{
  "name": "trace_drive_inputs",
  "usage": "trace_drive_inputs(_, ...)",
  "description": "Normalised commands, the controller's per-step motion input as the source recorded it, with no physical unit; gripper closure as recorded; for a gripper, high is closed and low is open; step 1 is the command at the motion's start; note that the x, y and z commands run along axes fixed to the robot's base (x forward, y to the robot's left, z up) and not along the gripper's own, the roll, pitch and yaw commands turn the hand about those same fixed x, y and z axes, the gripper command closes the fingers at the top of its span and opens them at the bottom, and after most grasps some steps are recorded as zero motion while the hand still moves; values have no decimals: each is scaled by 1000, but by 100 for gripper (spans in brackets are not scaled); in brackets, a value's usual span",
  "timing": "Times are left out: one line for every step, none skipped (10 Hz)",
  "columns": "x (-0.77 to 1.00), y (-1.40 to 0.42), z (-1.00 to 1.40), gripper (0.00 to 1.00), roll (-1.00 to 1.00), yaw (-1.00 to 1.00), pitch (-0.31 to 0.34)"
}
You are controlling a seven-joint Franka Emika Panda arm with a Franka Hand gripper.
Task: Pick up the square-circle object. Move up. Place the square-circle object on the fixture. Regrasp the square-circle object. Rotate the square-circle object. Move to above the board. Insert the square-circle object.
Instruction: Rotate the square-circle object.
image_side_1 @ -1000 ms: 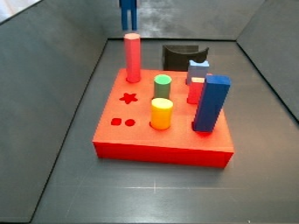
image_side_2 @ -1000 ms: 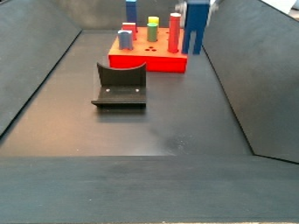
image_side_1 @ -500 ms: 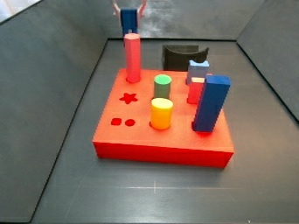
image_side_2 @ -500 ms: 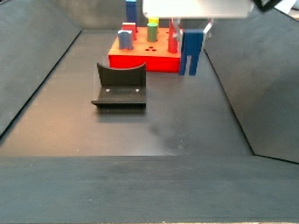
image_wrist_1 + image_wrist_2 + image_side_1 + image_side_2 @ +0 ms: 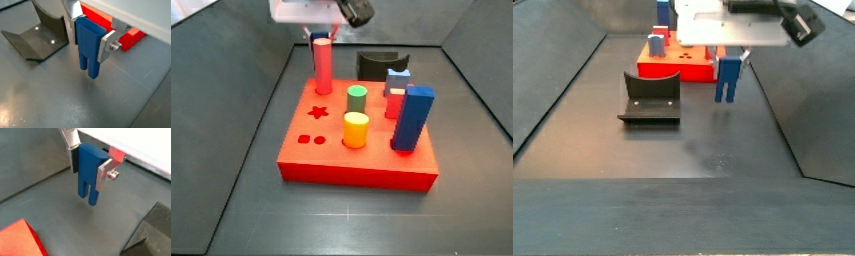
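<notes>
The gripper (image 5: 85, 35) is clamped on the upper part of the square-circle object (image 5: 88, 47), which hangs upright below its fingers, clear of the floor. The fixture (image 5: 39, 31) sits just beside it, the floor under the object likely the set-down spot for regrasping, with the board (image 5: 683, 68) behind.

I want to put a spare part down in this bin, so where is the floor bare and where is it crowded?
Bare floor lies in front of the black fixture, toward the near wall. The strip beside the large red board is occupied: the gripper hangs there, jaws shut on the dark-blue plastic peg. The board's top, full of upright pegs, is crowded.
</notes>
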Motion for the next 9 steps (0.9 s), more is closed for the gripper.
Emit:
trace_drive_inputs(41, 13, -350, 100, -240, -10, -22)
trace_drive_inputs(44, 15, -228, 100, -244, -8, -18)
trace_drive_inputs(48, 16, -109, 100, -247, -7, -12)
trace_drive_inputs(30, 14, -98, 100, -248, -9, 3)
trace_drive_inputs(0, 0, 0, 0, -248, -10, 3)
trace_drive_inputs(4, 10, 2, 0, -246, -7, 1)
trace_drive_inputs(4, 10, 2, 0, -246, -6, 2)
trace_drive_inputs(3, 11, -1, 0, -246, -6, 3)
trace_drive_inputs(3, 11, -1, 0, -246, -6, 3)
